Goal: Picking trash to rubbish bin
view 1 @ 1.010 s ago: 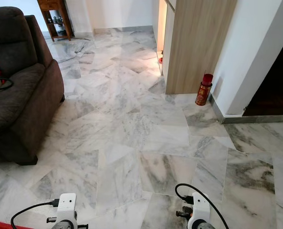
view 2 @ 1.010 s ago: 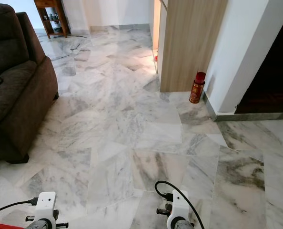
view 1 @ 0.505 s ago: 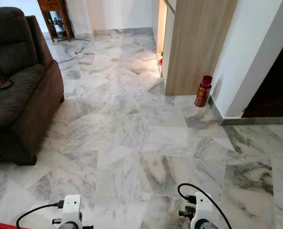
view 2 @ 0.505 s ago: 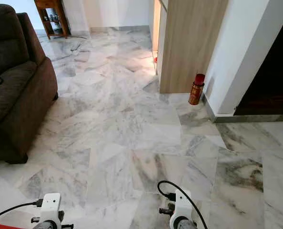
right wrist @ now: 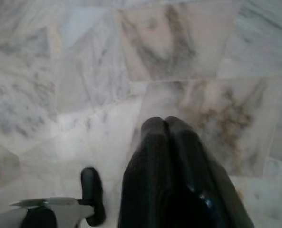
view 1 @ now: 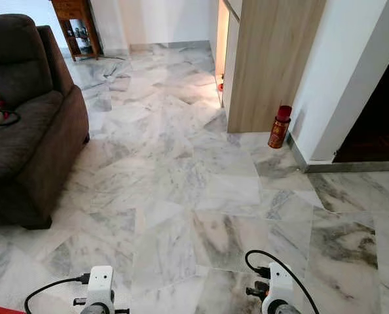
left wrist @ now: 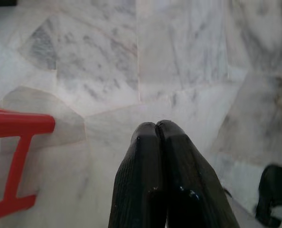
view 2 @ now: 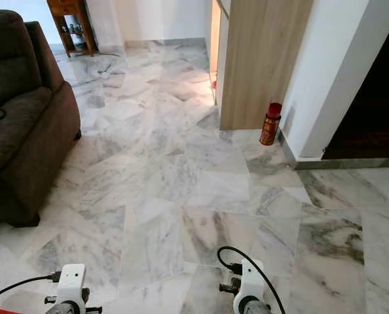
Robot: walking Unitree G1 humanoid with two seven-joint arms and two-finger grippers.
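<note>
Trash-wise, likely that red can (view 1: pixel 279 127) standing on the marble floor (view 1: pixel 181 176) by the wooden cabinet (view 1: pixel 266 59), well ahead and untouched, with left gripper (left wrist: pixel 156 130) and right gripper (right wrist: pixel 164 124) both pinched closed, holding nothing, so basically nothing done yet.

head stereo pair looking forward-down over marble floor (view 1: pixel 181 176), both eyes share sofa (view 1: pixel 31 131) and red can (view 2: pixel 270 123), wrist cams high above floor, facing down along shut fingers (left wrist: pixel 155 175)
</note>
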